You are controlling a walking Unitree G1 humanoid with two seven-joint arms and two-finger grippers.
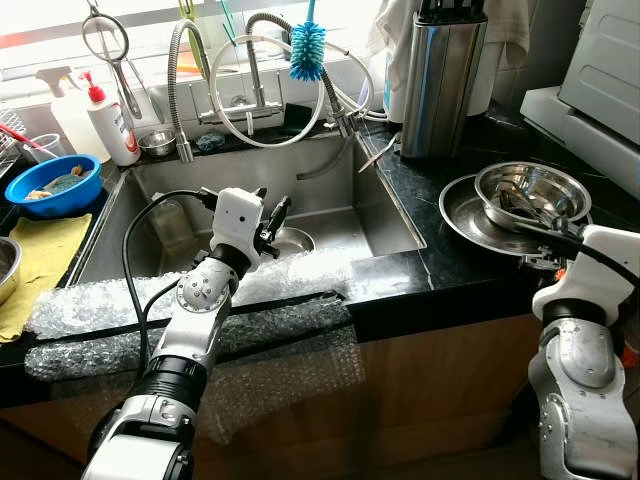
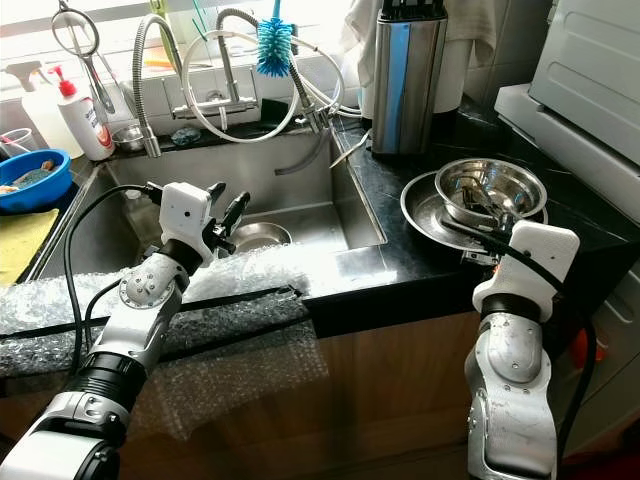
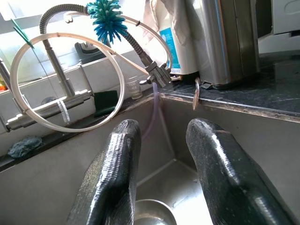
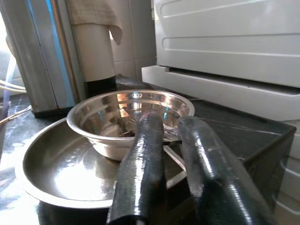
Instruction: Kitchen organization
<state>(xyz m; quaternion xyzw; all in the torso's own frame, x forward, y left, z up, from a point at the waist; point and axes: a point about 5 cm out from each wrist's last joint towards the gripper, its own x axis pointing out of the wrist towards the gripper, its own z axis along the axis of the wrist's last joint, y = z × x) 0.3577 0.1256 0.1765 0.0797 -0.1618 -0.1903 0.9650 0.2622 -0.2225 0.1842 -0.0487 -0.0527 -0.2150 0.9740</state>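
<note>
The left tool (image 1: 278, 218) hangs over the sink (image 1: 385, 215), above its near edge, with the two black fingers (image 3: 112, 178) a little apart and nothing between them. Below it, at the bottom of the sink, is a round steel bowl. A sheet of bubble wrap (image 1: 130, 310) lies along the near edge of the tabletop (image 1: 420, 170) and hangs down over the cabinet front. On the right side, a steel bowl (image 1: 532, 193) sits inside a wide steel plate (image 1: 465, 215) on the dark tabletop. The right tool (image 4: 164, 140) is at the near rim of the bowl; its fingers are close together, and I cannot tell if they grip the rim or only touch it. Behind the bowl stands a tall steel knife block (image 1: 440, 80). At the far side of the sink there is a faucet (image 1: 185, 90) with a blue brush (image 1: 307, 50) hanging near it. On the left stand a blue bowl (image 1: 50, 185), a yellow cloth (image 1: 45, 255) and a white bottle (image 1: 112, 125) with red cap. A white appliance (image 1: 600, 80) stands at the far right.
</note>
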